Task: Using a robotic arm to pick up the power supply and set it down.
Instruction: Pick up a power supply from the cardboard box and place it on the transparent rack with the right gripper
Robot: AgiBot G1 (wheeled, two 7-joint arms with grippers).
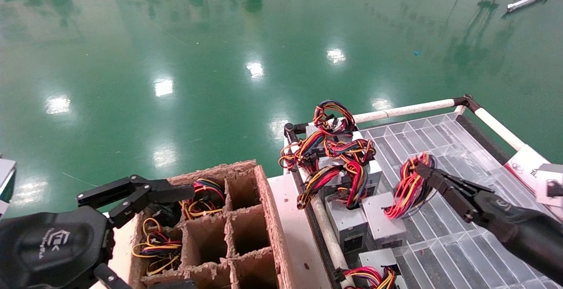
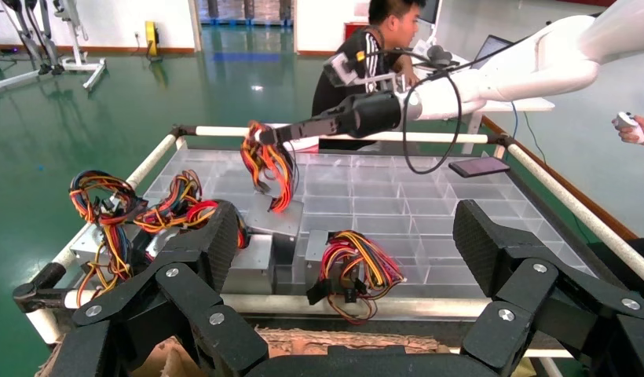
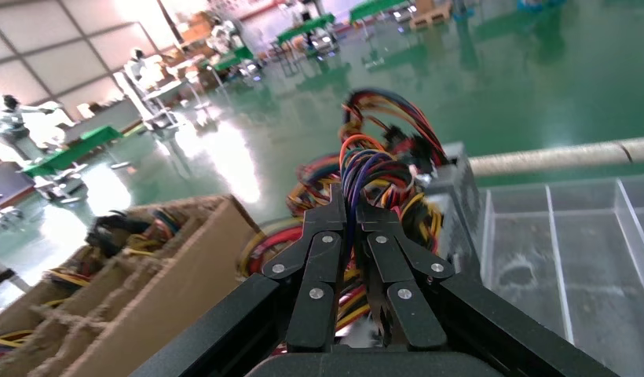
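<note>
a: where is our right gripper [image 1: 423,170] now?

b: it is over the clear divided tray [image 1: 444,148], reaching from the right side. its fingers [image 3: 334,208] are pinched narrow on the wire bundle [image 1: 407,192] of one power supply [image 1: 382,218]. in the right wrist view we see the wires pass between the two tips.

a: and the power supply itself, is it lifted?

b: its grey box is at the left part of the tray, just beside another grey unit [image 1: 347,223]. in the left wrist view the box [image 2: 273,216] looks tilted, with the wires going up to the gripper [image 2: 264,135]. whether it touches the tray below, we cannot tell.

a: what else is on the tray?

b: more units with red, yellow and black wires [image 1: 327,148] are piled at the far left corner, against the white rail [image 1: 404,111]. one more bundle [image 1: 367,276] shows at the near edge.

a: and our left gripper [image 1: 132,192]?

b: it hangs over the cardboard crate [image 1: 264,218], at its left side, with the fingers spread wide and holding nothing. some cells of the crate have wires [image 1: 156,245] inside, other cells show only cardboard. around all is the green floor [image 1: 176,60].
</note>
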